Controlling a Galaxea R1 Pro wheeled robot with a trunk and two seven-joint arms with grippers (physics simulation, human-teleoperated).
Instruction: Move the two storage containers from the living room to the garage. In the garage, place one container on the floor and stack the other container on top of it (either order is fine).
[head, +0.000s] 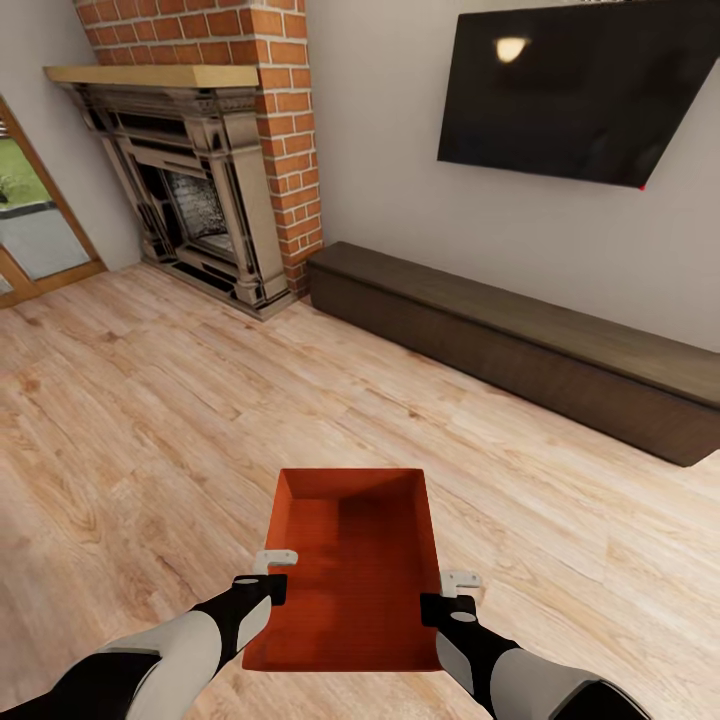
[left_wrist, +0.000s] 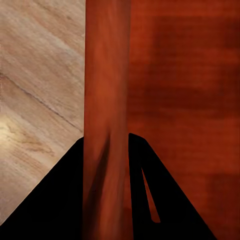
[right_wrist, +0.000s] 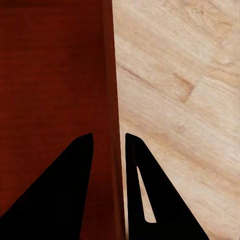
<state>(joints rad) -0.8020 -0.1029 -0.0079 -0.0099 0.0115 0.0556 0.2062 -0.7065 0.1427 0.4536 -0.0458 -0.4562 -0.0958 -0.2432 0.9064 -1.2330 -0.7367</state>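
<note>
Left hand (head: 272, 570) clamped on left wall of red-orange container (head: 350, 570); right hand (head: 458, 588) clamped on right wall. Held above light wood floor (head: 150, 420), brick fireplace (head: 200, 150) ahead.

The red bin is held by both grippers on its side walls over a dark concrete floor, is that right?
Not quite: the floor is light wood plank, as the head view shows. The red bin is indeed held by the left gripper and right gripper on its side walls.
</note>
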